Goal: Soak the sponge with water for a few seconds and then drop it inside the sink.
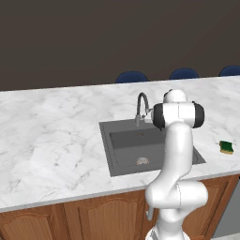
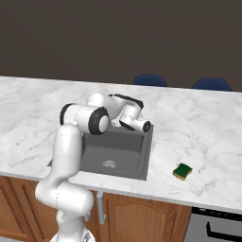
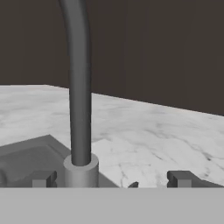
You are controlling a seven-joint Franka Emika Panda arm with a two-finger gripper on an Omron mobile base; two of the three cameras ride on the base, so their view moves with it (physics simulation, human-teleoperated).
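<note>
The sponge [image 1: 227, 147] lies flat on the white marble counter [image 1: 51, 136], green side up with its yellow layer under it. It sits to the right of the sink [image 1: 107, 150], apart from the rim, near the front edge of the counter. Nothing touches it. The sink is a dark grey box set into the counter, with a round shiny drain [image 1: 142, 161] in its floor. The curved grey faucet [image 1: 141, 107] stands at the back rim. The white arm [image 1: 177, 154] bends over the sink. In the hand view the gripper [image 3: 112, 179] is close to the faucet's round base [image 3: 81, 171]. Its two dark tips are spread wide apart and hold nothing. Blue chair backs [image 1: 131, 77] peek up behind the counter
</note>
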